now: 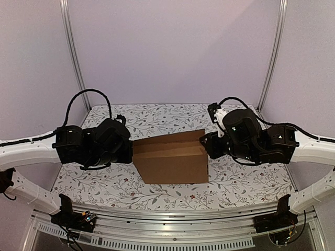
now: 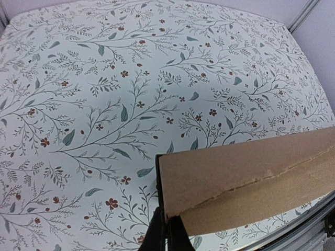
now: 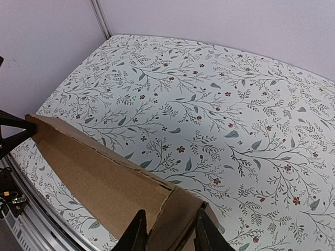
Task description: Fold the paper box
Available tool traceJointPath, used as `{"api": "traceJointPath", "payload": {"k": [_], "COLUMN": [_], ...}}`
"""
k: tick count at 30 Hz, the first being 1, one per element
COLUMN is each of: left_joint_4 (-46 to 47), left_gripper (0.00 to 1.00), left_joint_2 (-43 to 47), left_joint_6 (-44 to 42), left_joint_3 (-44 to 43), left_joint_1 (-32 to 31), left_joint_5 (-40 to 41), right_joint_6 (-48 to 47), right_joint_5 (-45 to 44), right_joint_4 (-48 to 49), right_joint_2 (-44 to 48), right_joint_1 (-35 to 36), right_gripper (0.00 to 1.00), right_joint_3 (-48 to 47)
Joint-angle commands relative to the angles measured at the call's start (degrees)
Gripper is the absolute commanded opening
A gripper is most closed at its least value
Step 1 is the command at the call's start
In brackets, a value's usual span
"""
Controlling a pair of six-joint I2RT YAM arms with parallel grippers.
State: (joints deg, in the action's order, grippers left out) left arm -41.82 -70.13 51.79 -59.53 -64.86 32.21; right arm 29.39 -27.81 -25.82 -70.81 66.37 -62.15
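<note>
Down at the left end effector [image 2: 166,224], the two dark fingers are pressed tight together, and they look to be pinching the thin cardboard edge at the left corner of the paper box [image 1: 170,159]. From its wrist view a brown panel runs off to the right with a ragged seam along it, where one layer overlaps another.

Over on the other side, the right end effector [image 3: 171,215] has a finger on each side of the folded right end of the cardboard. Both fingers [image 3: 137,232] are still closing around it, so it isn't clamped there yet, with the jaws only part-way apart around the flap.

Between the two, the box stands in the middle of the table [image 1: 235,183], held at the left end only. Its plain front face is turned toward the near edge, with a sloping top panel behind. The arms reach inward from left and right, meeting it at each end. Underneath lies a white cover printed with leafy sprigs and small red flowers.
</note>
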Motion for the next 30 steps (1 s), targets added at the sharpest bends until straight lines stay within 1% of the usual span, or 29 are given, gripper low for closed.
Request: {"api": "traceJointPath", "payload": {"k": [1, 15, 18, 21, 28, 30], "left_joint_4": [-5.04, -5.06, -4.94, -4.95, -4.64, -4.48], "left_gripper": [0.00, 0.00, 0.00, 0.00, 0.00, 0.00], "left_joint_2": [-0.36, -0.65, -1.03, -1.71, -2.80, -3.07], "left_joint_6": [-0.02, -0.09, -0.07, -0.09, -0.22, -0.25], "left_joint_3": [0.64, 0.29, 0.12, 0.11, 0.20, 0.22], "left_joint_1": [-0.97, -1.06, -1.06, -1.15, -1.32, -1.32], "left_joint_5": [-1.27, -1.27, -1.52, -1.68, -1.45, -1.52], "right_joint_6": [-0.20, -0.04, 0.23, 0.48, 2.00, 2.78], "right_joint_5": [-1.74, -0.99, -0.60, -0.40, -0.78, -0.97], "right_joint_4": [-1.99, -1.86, -1.22, -0.89, -0.86, -0.88], "right_joint_2": [2.10, 2.37, 1.71, 1.10, 1.83, 2.55], "right_joint_1": [0.32, 0.26, 0.28, 0.29, 0.33, 0.29], "right_gripper": [0.29, 0.28, 0.26, 0.22, 0.02, 0.00], "right_joint_3": [1.33, 1.82, 1.92, 2.62, 6.08, 7.22]}}
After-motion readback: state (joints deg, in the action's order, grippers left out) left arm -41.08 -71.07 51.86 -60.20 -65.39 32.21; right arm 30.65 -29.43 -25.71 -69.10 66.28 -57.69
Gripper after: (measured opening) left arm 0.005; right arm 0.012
